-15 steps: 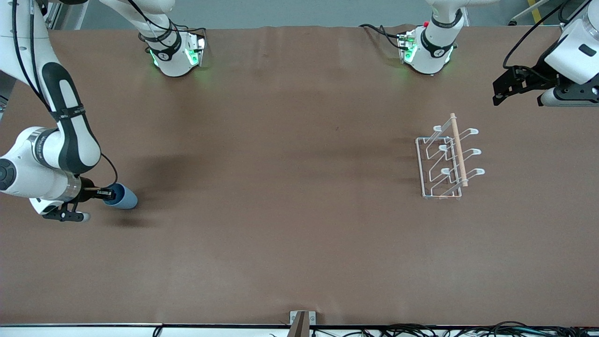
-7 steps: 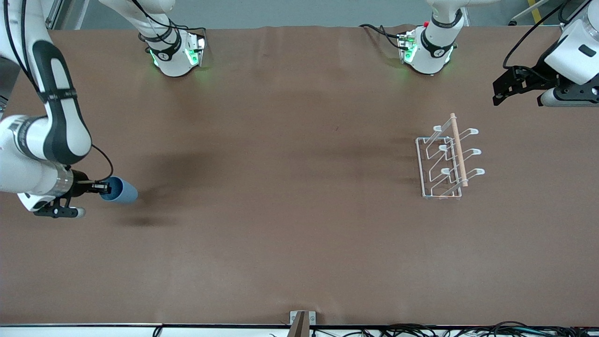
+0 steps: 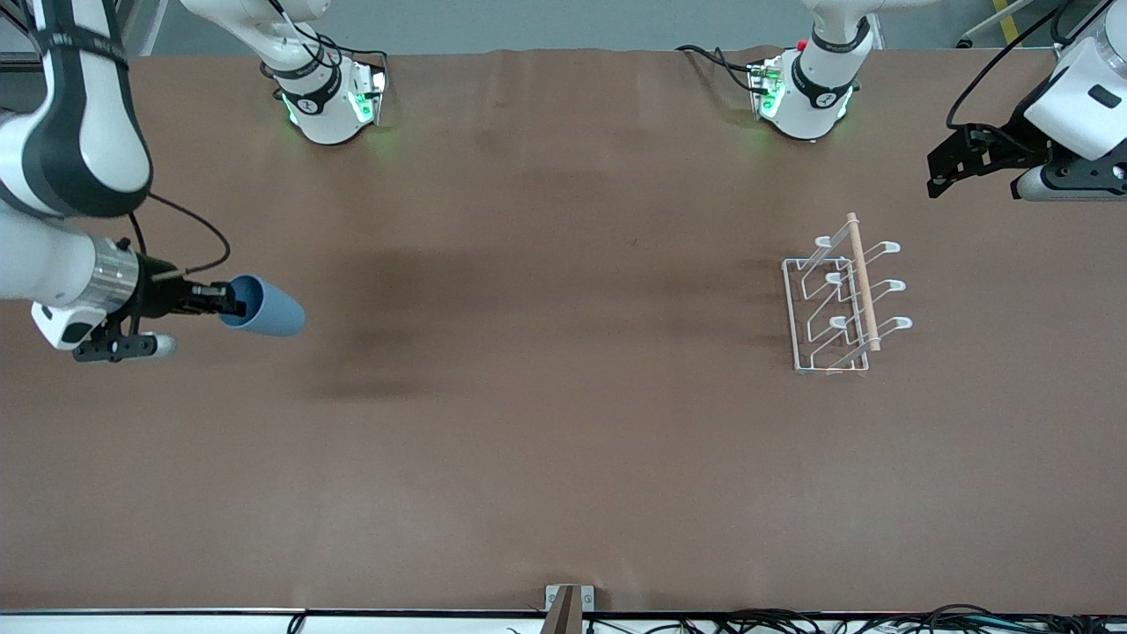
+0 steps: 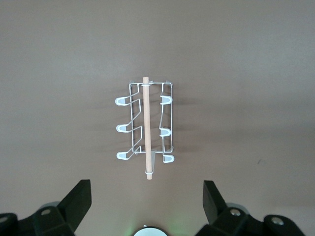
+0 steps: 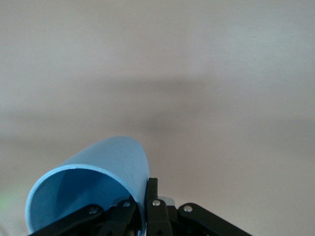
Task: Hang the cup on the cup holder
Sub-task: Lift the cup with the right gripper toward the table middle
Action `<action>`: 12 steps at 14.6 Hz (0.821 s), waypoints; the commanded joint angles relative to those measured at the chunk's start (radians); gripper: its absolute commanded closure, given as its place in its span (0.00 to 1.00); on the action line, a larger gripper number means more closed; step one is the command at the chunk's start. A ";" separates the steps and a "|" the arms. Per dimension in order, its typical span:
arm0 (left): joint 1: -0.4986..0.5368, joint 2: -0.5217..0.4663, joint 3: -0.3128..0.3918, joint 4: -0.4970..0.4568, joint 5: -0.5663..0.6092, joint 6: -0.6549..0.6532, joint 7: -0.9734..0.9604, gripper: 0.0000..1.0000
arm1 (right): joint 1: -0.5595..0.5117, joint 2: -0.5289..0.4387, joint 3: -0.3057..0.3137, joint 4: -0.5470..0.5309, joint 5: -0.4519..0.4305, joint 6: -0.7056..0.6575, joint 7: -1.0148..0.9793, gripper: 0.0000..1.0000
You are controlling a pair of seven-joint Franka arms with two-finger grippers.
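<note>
Presently, the cup [image 3: 264, 307] is held clear of the brown worktop [image 3: 546, 440] at the right arm's end, lying on its side. The right claw [image 3: 222, 300] is seen clamped together on the cup's rim, one finger inside the mouth and one outside. The cup holder [image 3: 841, 299] is found standing on the worktop toward the left arm's end, well apart from the cup. The left claw [image 3: 939, 172] is held over the worktop near the cup holder, waiting, its fingers [image 4: 78, 199] spread wide apart and gripping nothing.
</note>
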 commanded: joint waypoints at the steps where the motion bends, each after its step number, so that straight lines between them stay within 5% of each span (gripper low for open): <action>1: 0.005 0.005 -0.001 0.016 -0.012 -0.019 0.018 0.00 | 0.081 -0.071 -0.005 -0.004 0.146 -0.040 0.004 0.99; 7: 0.002 0.005 -0.001 0.020 -0.013 -0.017 0.016 0.00 | 0.247 -0.086 -0.006 -0.008 0.499 0.004 0.004 1.00; 12: -0.061 0.008 -0.039 0.044 -0.053 -0.011 -0.004 0.00 | 0.312 -0.079 -0.006 -0.016 0.697 0.001 0.013 1.00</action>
